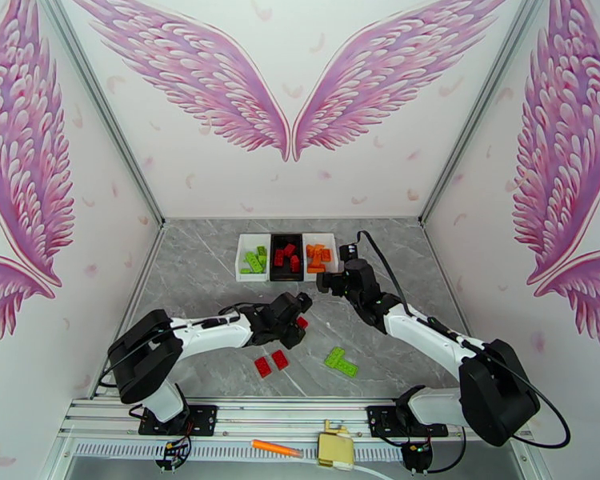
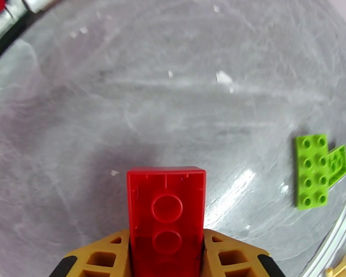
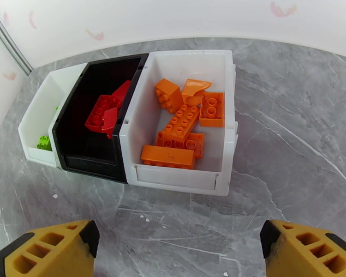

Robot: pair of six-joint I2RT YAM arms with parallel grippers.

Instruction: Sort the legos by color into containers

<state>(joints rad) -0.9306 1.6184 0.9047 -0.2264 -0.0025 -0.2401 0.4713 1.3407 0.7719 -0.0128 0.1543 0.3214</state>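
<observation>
My left gripper [image 1: 298, 320] is shut on a red lego [image 2: 166, 213], held just above the grey table in the middle. Two more red legos [image 1: 270, 363] lie on the table near it, and two lime green legos [image 1: 341, 362] lie to the right, also seen in the left wrist view [image 2: 311, 176]. At the back stand three containers side by side: a white one [image 1: 242, 262] with green legos, a black one [image 3: 76, 135] with red legos, and a white one [image 3: 223, 135] with several orange legos. My right gripper [image 3: 177, 241] is open just in front of the orange container, with nothing between its fingers.
An orange stick [image 1: 276, 448] and a tan block [image 1: 336, 450] lie on the rail at the near edge. Walls with pink wings close in the table on three sides. Bare grey table stretches between the containers and the loose legos.
</observation>
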